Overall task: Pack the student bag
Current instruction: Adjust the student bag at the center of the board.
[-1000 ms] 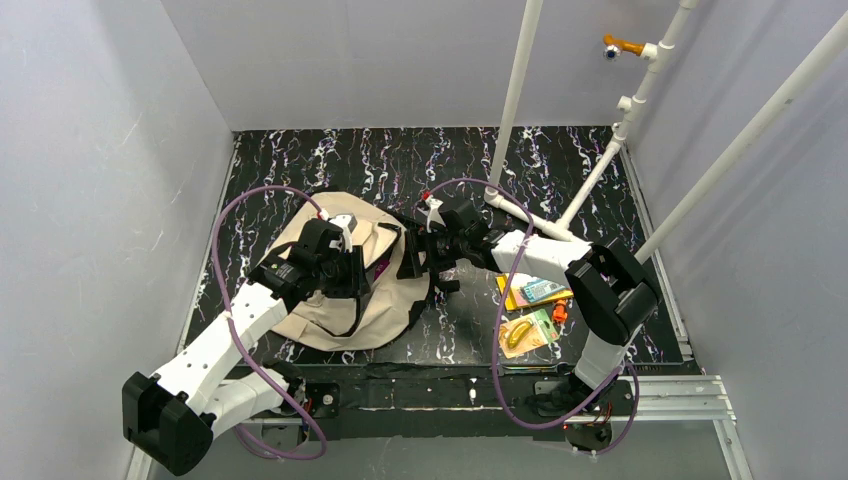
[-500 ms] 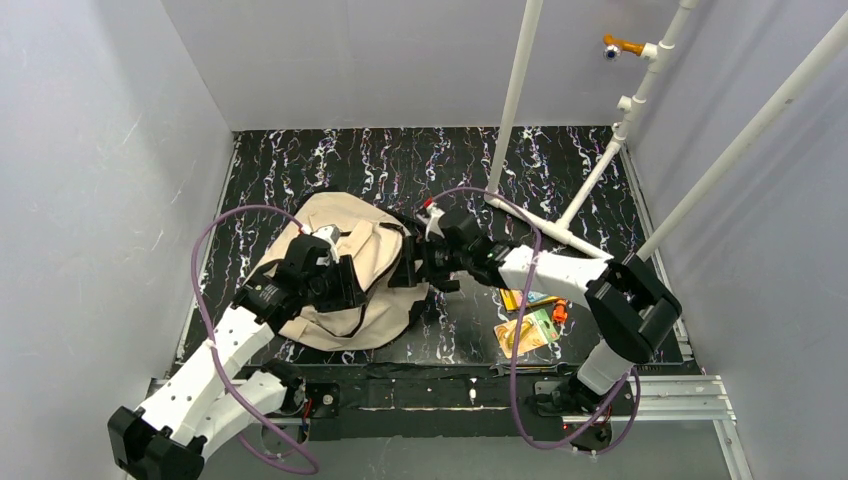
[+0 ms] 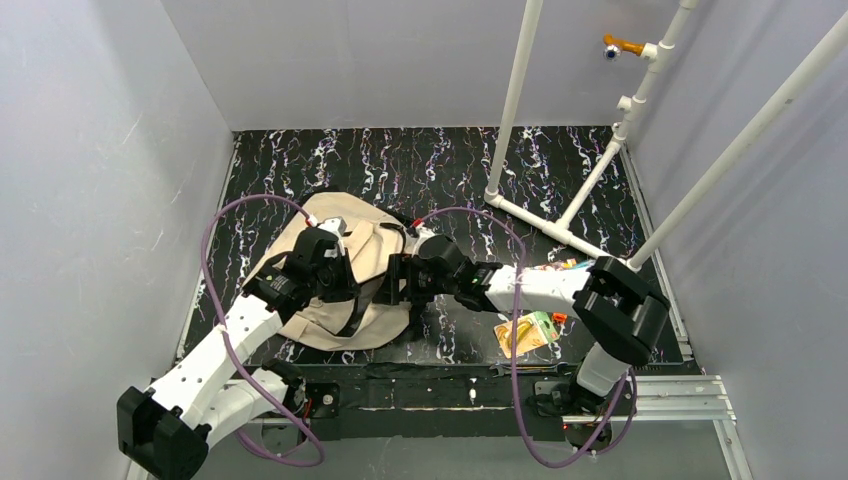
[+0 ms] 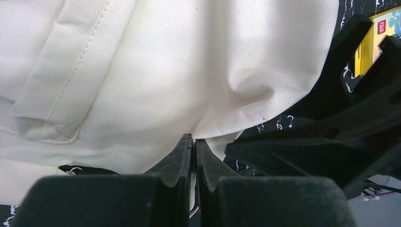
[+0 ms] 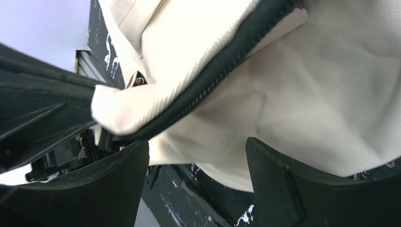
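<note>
On the black, white-veined marbled tabletop (image 3: 450, 160), flat colourful packets (image 3: 528, 332) lie near the right arm's base, well apart from the large, soft beige fabric student bag (image 3: 372, 250). The bag is slumped at centre-left. A white plastic pipe frame (image 3: 560, 232) stands behind. The right arm crowds over the bag's right edge, partly hiding it. The cloth is coarse-woven and stitched, with a dark toothed zip (image 5: 213, 80). The left claw (image 4: 194, 146) is clenched on a fabric fold. The right claw (image 5: 198, 165) gapes wide, with the zipped edge between its fingers.
</note>
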Controlling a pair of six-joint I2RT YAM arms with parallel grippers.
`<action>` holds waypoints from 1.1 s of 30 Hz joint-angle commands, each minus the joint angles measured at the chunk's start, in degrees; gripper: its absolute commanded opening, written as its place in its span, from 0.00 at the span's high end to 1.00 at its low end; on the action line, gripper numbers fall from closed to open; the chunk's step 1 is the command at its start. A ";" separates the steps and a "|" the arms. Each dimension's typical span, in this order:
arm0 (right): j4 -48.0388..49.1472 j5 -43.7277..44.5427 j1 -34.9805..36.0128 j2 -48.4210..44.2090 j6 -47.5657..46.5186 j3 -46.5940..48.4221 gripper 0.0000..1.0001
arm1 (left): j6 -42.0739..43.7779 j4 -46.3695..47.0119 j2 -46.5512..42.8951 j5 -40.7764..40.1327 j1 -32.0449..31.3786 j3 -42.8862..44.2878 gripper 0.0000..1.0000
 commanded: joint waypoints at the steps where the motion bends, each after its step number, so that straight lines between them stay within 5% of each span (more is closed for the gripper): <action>1: 0.12 5.29 2.08 3.91 1.17 5.06 0.18 | 3.43 -1.15 -2.02 -2.97 -0.06 2.53 1.00; 6: -6.64 17.76 6.56 5.85 -1.81 7.59 0.24 | 2.64 -1.72 -5.33 -7.99 -0.01 3.30 1.00; 8: -7.98 21.74 7.10 5.71 -2.30 7.08 0.43 | 0.66 -1.75 -6.07 -11.76 -0.02 2.56 1.00; 11: -11.31 26.03 7.14 3.24 -2.53 5.03 0.96 | -2.36 -2.20 -6.59 -17.87 -0.01 1.44 1.00; 12: -11.06 26.05 7.14 1.21 -3.32 3.49 0.99 | -2.93 -2.21 -6.80 -19.72 -0.01 1.01 1.00; 17: 0.54 19.62 7.14 -13.77 -8.29 -13.38 0.99 | -3.71 -2.42 -8.58 -27.55 -0.01 -0.90 1.00; 22: 11.93 19.96 7.14 -22.90 -8.64 -26.79 0.99 | -2.51 -1.66 -10.25 -25.28 -0.01 -2.21 1.00; 23: 12.94 19.87 7.14 -22.96 -9.19 -26.78 0.96 | -1.95 -1.11 -10.17 -23.32 -0.01 -2.57 1.00; 24: 12.83 20.31 7.14 -22.65 -9.43 -26.21 0.82 | -1.52 -0.61 -9.96 -21.14 -0.01 -2.83 1.00; 25: 12.02 21.70 7.14 -22.18 -9.68 -24.95 0.66 | -1.09 -0.18 -9.66 -19.04 -0.01 -2.98 1.00; 27: 4.09 27.77 6.84 -21.10 -10.49 -19.58 0.51 | -0.34 -0.02 -9.12 -15.03 -0.06 -2.97 1.00; 33: -24.50 37.41 6.77 -12.83 -16.11 1.23 0.34 | -0.68 0.18 -8.99 -6.02 -0.01 -3.16 1.00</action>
